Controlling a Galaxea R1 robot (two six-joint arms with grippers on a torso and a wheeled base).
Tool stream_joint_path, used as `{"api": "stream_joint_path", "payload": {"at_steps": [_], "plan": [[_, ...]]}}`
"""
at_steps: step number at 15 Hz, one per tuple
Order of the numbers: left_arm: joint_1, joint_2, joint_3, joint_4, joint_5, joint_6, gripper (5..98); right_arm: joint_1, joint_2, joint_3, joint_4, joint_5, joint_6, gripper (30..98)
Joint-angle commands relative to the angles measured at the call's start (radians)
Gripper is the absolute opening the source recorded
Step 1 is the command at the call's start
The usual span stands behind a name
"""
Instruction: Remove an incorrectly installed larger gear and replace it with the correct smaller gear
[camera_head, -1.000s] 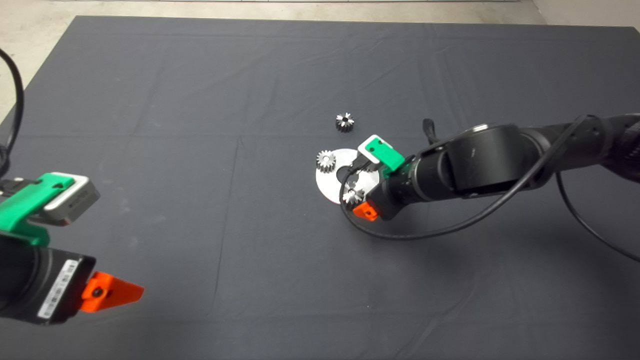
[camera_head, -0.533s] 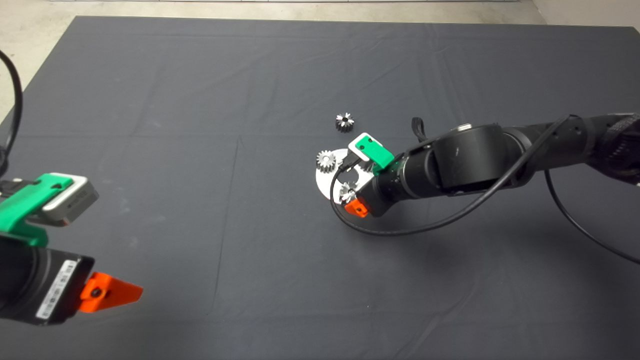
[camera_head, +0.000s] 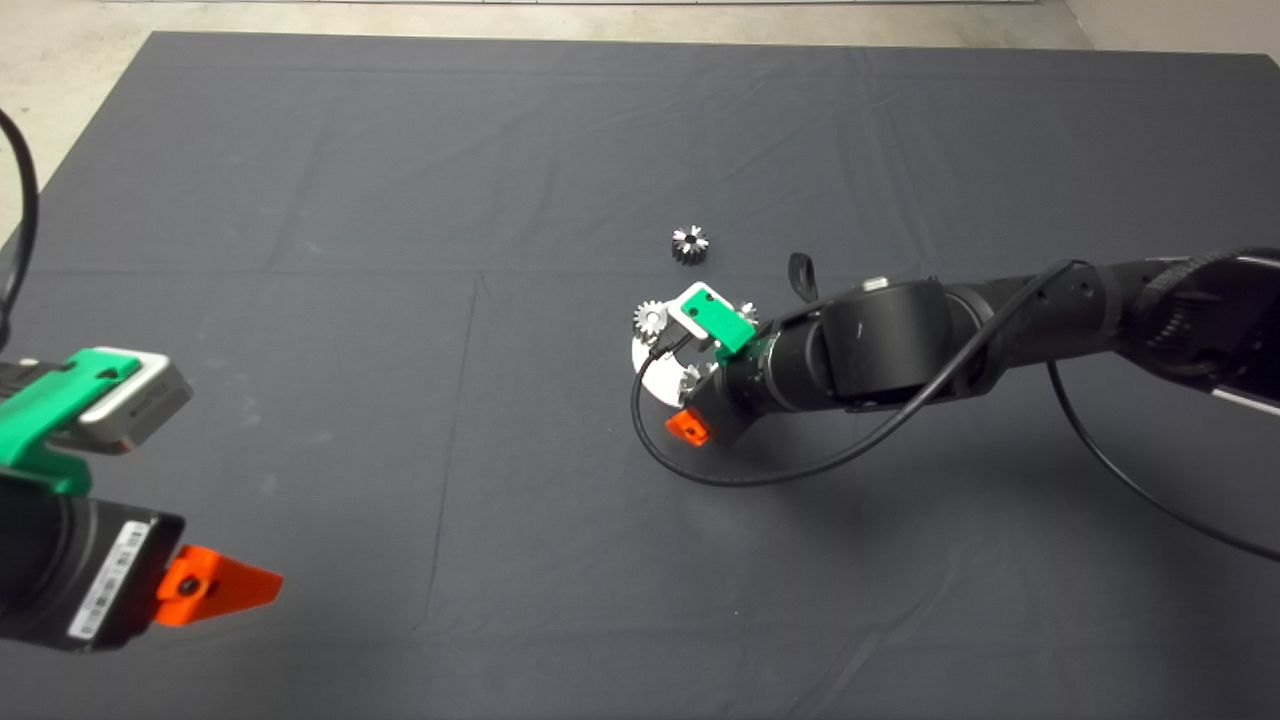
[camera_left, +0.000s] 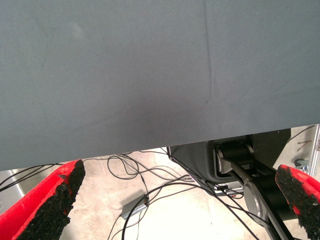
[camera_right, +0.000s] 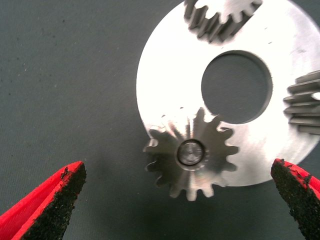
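A round silver plate (camera_head: 650, 372) (camera_right: 165, 85) with a centre hole carries three gears on pins. The larger gear (camera_right: 192, 152) sits on its pin at the plate's edge and overhangs it; in the head view only a bit of it (camera_head: 690, 378) shows under my wrist. My right gripper (camera_right: 177, 170) (camera_head: 685, 375) is open and hangs over this gear, one finger on each side, not touching it. The smaller gear (camera_head: 689, 244) lies loose on the mat just beyond the plate. My left gripper (camera_left: 180, 195) (camera_head: 200, 490) is open and parked at the lower left.
Two other gears stand on the plate, one (camera_head: 651, 320) (camera_right: 220, 17) at its far left rim and one (camera_right: 305, 102) partly hidden by my green wrist part. My right arm's black cable (camera_head: 760, 478) loops over the mat. The left wrist view shows the mat's edge and floor cables.
My right arm has moved left over the plate and now covers most of it. The gears and the left arm have not moved.
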Motion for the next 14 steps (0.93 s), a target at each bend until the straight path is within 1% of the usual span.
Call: {"api": "stream_joint_path", "payload": {"at_steps": [1,4,5,8,9,11,12,14], "plan": [[-0.004,0.001,0.015,-0.015,0.005,0.000,97.8,0.004,0.001,-0.017,-0.040,-0.001,-0.007,98.0],[-0.004,0.001,0.016,-0.015,0.005,0.000,97.8,0.001,0.015,-0.028,-0.041,0.001,-0.007,97.7],[-0.005,0.001,0.016,-0.015,0.005,0.000,97.8,-0.001,0.016,-0.030,-0.041,0.001,-0.005,96.1],[-0.004,0.001,0.016,-0.015,0.005,0.000,97.8,-0.016,0.021,-0.053,-0.043,0.001,-0.008,95.2],[-0.004,0.001,0.016,-0.015,0.005,0.000,97.8,-0.019,0.021,-0.053,-0.047,0.001,-0.007,92.2],[-0.004,-0.001,0.016,-0.015,0.005,0.000,97.8,-0.020,0.022,-0.053,-0.053,0.001,-0.005,90.8],[-0.004,-0.001,0.016,-0.015,0.005,0.000,97.8,-0.020,0.022,-0.054,-0.053,0.001,-0.004,87.5],[-0.004,-0.001,0.017,-0.015,0.005,0.000,97.8,-0.020,0.021,-0.054,-0.055,0.002,-0.002,86.3]]}}
